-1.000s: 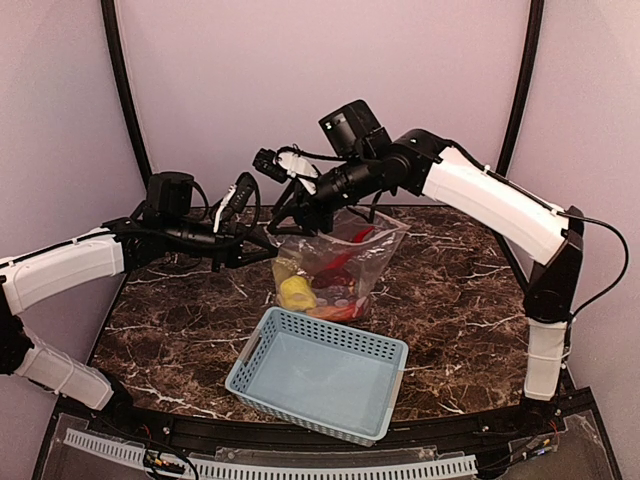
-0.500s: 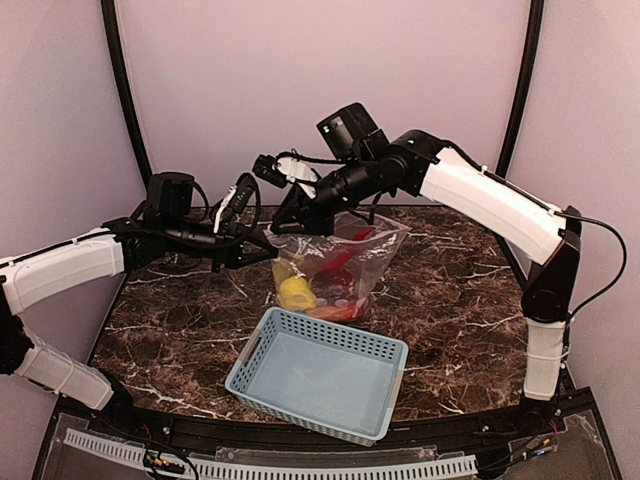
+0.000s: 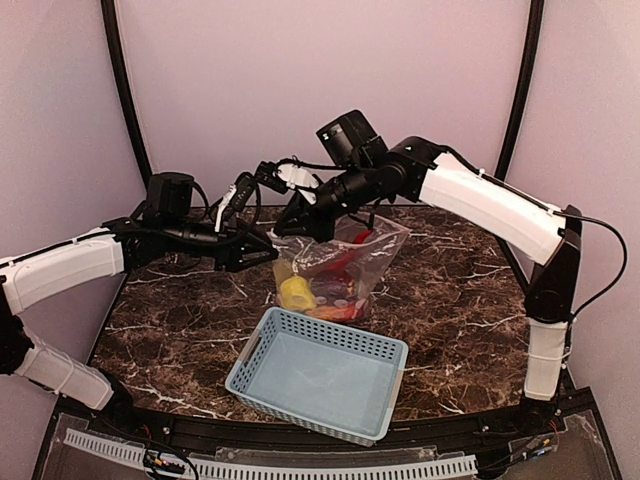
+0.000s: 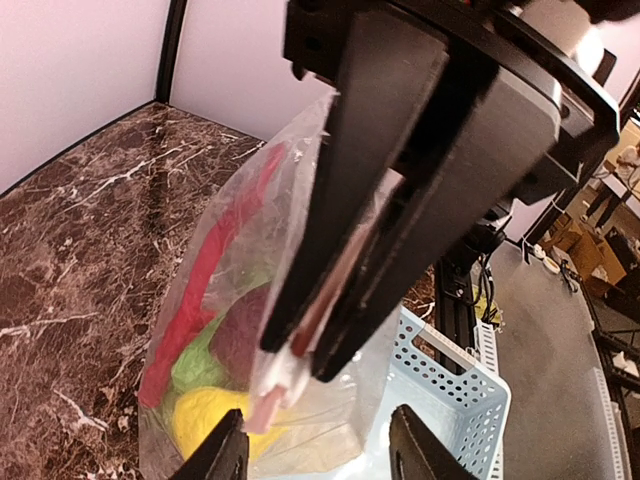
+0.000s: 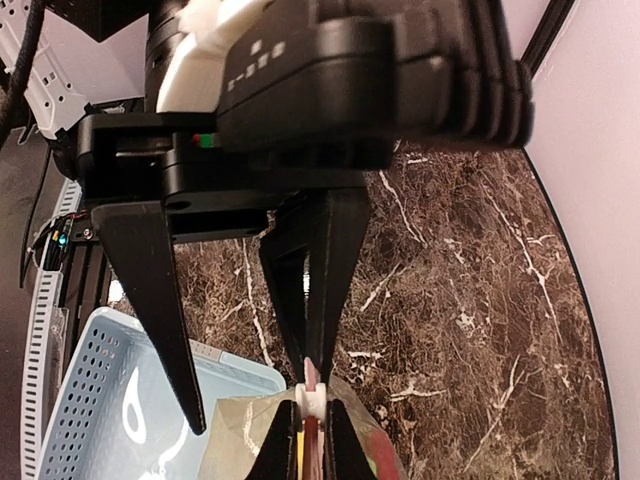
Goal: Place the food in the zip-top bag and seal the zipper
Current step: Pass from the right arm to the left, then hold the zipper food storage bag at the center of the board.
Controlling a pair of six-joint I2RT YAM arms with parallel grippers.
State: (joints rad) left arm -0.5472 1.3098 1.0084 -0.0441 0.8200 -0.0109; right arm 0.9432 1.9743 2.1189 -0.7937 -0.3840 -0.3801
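Note:
The zip-top bag [image 3: 345, 262] hangs over the marble table with the food in it: a yellow piece [image 3: 297, 293], a red chilli [image 4: 200, 290], lime-green [image 4: 195, 365] and dark red [image 4: 240, 335] pieces. My right gripper [image 3: 285, 230] is shut on the zipper's white slider [image 5: 313, 398] at the bag's left top corner and holds the bag up. The pinkish strip end [image 4: 265, 410] sticks out past the slider. My left gripper [image 4: 320, 450] is open, its fingers on either side of that corner and not touching it.
The light blue lattice basket [image 3: 335, 328] stands at the front centre, just below the bag, with nothing in it. Both arms meet above the table's back left. Dark marble table [image 3: 460, 290] on the right; tent walls and black poles stand behind.
My left gripper has opened and let go of the bag's corner. My right gripper, now shut on the slider, has shifted slightly.

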